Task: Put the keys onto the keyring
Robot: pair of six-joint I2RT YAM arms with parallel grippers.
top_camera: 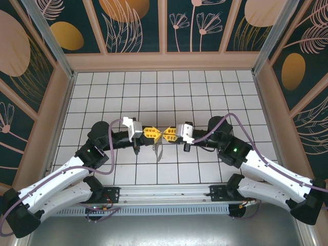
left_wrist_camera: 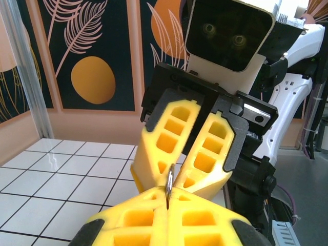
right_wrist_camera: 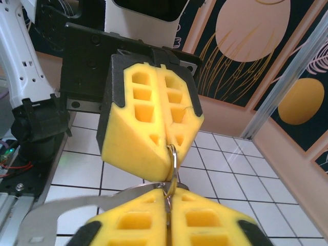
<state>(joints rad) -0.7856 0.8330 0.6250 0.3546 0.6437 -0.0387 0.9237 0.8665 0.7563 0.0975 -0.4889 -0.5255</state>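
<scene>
Right wrist: keyring (right_wrist_camera: 172,160) in left gripper (right_wrist_camera: 166,145)

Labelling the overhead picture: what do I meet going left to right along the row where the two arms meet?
In order: left arm → left claw → right claw → right arm.

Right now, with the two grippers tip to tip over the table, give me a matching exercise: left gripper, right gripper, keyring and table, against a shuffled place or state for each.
Things:
1. left gripper
2. right gripper
3. keyring
4. table

Places or states:
A. white tiles with dark grid lines
B. thin metal, pinched between both pairs of yellow tips
C. shut, right of the meeting point in the top view
D. shut, left of the meeting point in the top view

Pairs: 1-D, 2-C, 3-B, 4-A.
</scene>
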